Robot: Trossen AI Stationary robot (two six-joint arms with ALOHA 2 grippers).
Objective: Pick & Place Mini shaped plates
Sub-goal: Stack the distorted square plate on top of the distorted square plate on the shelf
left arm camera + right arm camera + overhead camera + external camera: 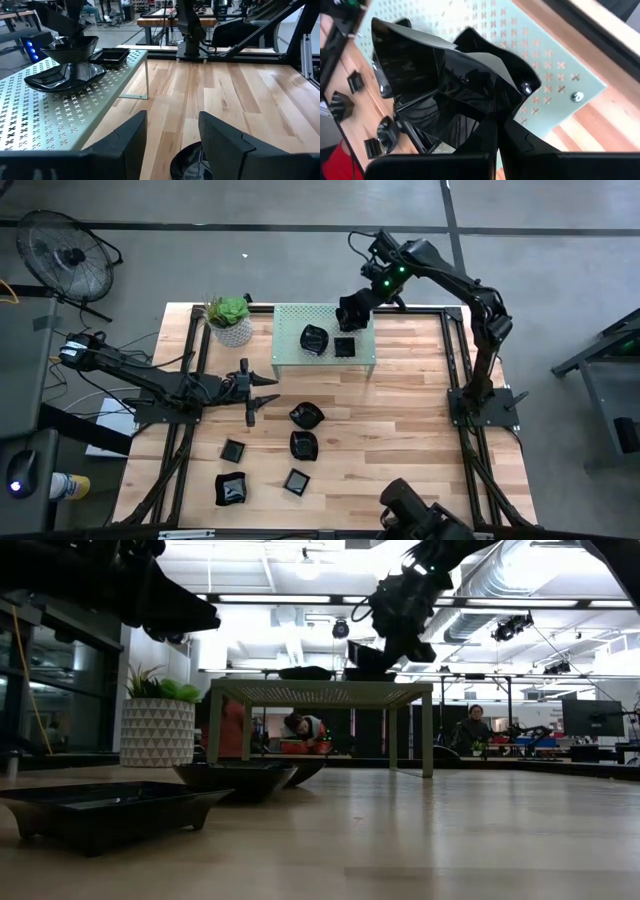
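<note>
Pale wooden desk (400,430). Perforated pale-green metal stand (290,350), upper centre: two glossy black dishes (314,339) aboard. Right hand (352,311), clamped on third black dish (440,95): lower level, clear of neighbours. Left hand (248,392), parted, empty, centre-left. Five dishes below.

Two black plates (328,342) are seen on the pale green perforated stand (290,320), beneath the right gripper (352,312); five lie on the table (400,430).

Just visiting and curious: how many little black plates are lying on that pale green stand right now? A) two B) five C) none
A: the high view shows two plates on the stand; a third is in the right gripper.
</note>
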